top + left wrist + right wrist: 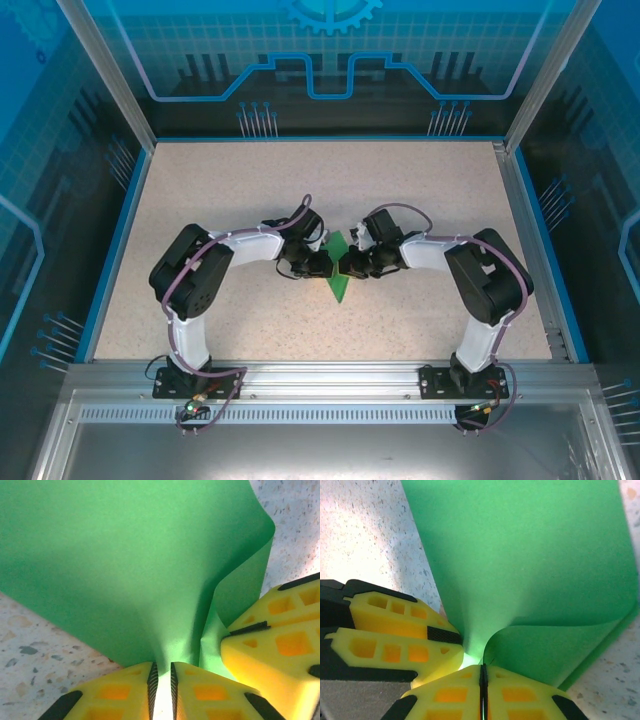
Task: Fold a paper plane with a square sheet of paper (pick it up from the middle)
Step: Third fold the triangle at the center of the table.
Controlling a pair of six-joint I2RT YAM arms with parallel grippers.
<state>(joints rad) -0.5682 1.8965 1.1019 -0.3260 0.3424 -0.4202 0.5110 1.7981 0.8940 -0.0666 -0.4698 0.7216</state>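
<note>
The green square sheet of paper (pixel 338 282) is lifted and pinched between both grippers at the middle of the table. In the left wrist view the sheet (pixel 130 565) funnels down into my left gripper (pixel 161 666), whose jaws stand a narrow slit apart with the paper running between them. The right gripper's yellow fingers (pixel 270 655) sit close on the right. In the right wrist view the sheet (pixel 530 555) curls over on itself, and my right gripper (pixel 482 667) is slightly open at its edge beside the left gripper's fingers (pixel 395 630). The paper plane is out of view.
The speckled beige table (pixel 200 200) has a blue raised border (pixel 120 220) on its left, back and right. An aluminium rail (pixel 330 375) carries both arm bases at the near edge. Both arms bend inward, with the left gripper (pixel 328 262) and right gripper (pixel 347 265) nearly touching.
</note>
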